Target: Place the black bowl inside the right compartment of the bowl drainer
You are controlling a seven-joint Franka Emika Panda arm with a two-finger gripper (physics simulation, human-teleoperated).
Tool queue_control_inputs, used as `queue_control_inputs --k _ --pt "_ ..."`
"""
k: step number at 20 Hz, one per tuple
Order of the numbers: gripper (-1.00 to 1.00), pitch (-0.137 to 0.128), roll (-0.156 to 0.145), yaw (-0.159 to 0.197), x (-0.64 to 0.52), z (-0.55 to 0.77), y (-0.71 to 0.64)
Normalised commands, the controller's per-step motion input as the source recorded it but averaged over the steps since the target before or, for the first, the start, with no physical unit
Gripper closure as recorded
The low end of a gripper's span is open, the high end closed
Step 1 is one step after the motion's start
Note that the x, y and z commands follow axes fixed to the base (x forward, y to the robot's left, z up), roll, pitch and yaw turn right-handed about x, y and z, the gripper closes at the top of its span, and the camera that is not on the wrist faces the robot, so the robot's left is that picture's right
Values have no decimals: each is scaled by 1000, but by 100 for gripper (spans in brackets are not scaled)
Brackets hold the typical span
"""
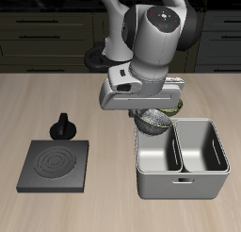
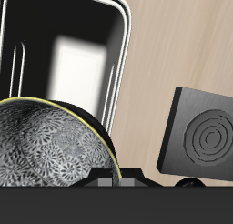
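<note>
The black bowl (image 1: 154, 119), dark with a whitish speckled inside, hangs tilted just above the back rim of the bowl drainer (image 1: 181, 182). My gripper (image 1: 149, 106) is shut on the bowl's rim. The bowl is over the back edge of the bay nearer the stove plate, and the other bay (image 1: 201, 145) holds nothing. In the wrist view the black bowl (image 2: 45, 144) fills the space before my gripper (image 2: 116, 178). One deep grey bay of the bowl drainer (image 2: 80, 56) lies right beyond it.
A flat black stove plate (image 1: 55, 165) (image 2: 206, 132) lies beside the drainer. A small black knobbed object (image 1: 63, 128) stands behind the plate. An olive-green bowl (image 1: 178, 107) sits behind the drainer, partly hidden by my arm.
</note>
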Motion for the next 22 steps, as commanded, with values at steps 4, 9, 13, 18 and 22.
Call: queue_control_inputs --k 4,9,13,18,22 --pt "-100 -6 -25 38 -52 -59 -108" --pt "-100 22 -14 -10 -82 -97 -107" --pt "-100 11 18 -4 -73 -17 -5" --pt "-100 -35 65 -9 -282 170 145" --pt "-100 -57 72 -10 -315 299 180"
